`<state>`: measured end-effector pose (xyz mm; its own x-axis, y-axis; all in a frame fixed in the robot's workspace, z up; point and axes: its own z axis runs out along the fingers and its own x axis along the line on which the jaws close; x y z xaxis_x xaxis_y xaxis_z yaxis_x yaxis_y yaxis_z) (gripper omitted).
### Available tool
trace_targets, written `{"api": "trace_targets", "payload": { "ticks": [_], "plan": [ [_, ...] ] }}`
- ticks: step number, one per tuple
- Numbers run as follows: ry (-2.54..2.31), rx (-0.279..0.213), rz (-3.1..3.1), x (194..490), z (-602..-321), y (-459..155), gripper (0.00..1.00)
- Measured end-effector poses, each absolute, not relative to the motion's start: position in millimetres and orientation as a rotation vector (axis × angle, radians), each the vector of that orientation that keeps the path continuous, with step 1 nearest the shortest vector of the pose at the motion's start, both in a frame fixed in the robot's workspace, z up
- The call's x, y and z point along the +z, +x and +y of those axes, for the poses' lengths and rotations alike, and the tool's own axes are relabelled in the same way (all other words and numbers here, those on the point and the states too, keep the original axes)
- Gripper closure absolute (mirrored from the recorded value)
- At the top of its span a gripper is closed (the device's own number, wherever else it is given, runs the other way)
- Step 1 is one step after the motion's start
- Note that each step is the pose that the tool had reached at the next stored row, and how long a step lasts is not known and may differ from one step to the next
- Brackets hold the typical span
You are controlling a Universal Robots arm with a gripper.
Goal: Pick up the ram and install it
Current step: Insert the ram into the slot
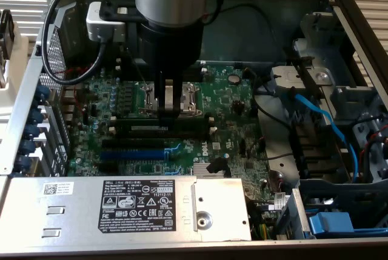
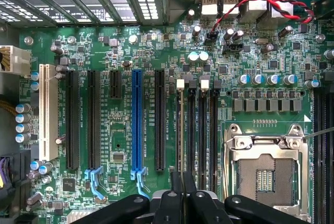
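In the exterior view my gripper [image 1: 168, 113] reaches straight down into an open computer case. It is shut on the ram [image 1: 139, 116], a long dark strip lying level just above the green motherboard [image 1: 230, 99]. The strip sits along the black slots with white end clips [image 1: 151, 129]; I cannot tell whether it touches one. The wrist view has the ram [image 2: 181, 130] edge-on as a thin line running out from between the black fingertips [image 2: 176, 182] of the gripper [image 2: 182, 182]. There it lines up with the outermost of several black slots [image 2: 202, 130].
A metal processor socket [image 2: 266, 172] lies right beside the slots. A long blue slot [image 2: 137, 119] and more black slots lie on the other side. The grey power supply [image 1: 136, 208] with its black label, blue cables [image 1: 321, 120] and the case walls hem in the board.
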<state>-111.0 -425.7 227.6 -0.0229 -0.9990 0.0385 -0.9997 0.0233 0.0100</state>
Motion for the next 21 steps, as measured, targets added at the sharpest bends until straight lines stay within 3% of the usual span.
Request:
{"api": "trace_targets", "payload": {
  "ticks": [10, 12, 13, 21],
  "plan": [
    [2.172, 0.031, -2.222, 227.6, -425.7, -111.0, 0.88],
    [2.171, 0.03, -2.222, 227.6, -425.7, -111.1, 0.87],
    [2.171, 0.031, -2.222, 227.6, -425.7, -111.0, 0.8],
    [2.172, 0.031, -2.222, 227.6, -425.7, -111.0, 0.8]
  ]
}}
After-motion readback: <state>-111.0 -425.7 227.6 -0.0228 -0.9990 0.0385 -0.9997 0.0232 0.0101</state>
